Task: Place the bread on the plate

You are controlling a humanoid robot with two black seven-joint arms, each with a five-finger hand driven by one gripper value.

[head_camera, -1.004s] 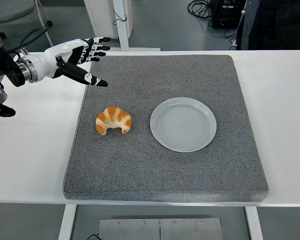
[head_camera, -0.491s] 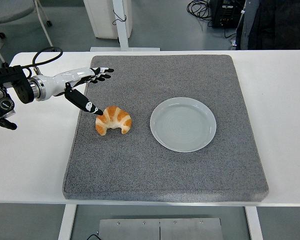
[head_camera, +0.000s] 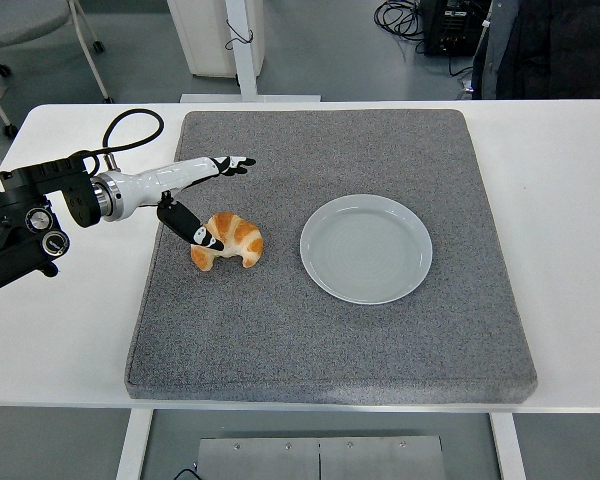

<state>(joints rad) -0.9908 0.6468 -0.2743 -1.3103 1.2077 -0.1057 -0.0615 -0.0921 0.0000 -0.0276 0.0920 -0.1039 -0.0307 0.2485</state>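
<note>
We're at the reach-and-grasp step: left hand [head_camera: 202,195] is spread open, holding nothing, thumb tip touching the croissant [head_camera: 228,241], fingers stretched out above it. Croissant lies on the grey mat [head_camera: 330,340], left of the empty plate [head_camera: 366,248], apart from it. Next we need fingers closing round it, then lift & carry right. No readable writing.

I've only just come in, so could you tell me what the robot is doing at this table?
The robot's left hand is reaching in over a grey mat toward a croissant, fingers spread, with the thumb at the croissant's left end. It has no grasp on it yet. The croissant lies on the mat, apart from the empty plate to its right. The right arm is out of view.
</note>
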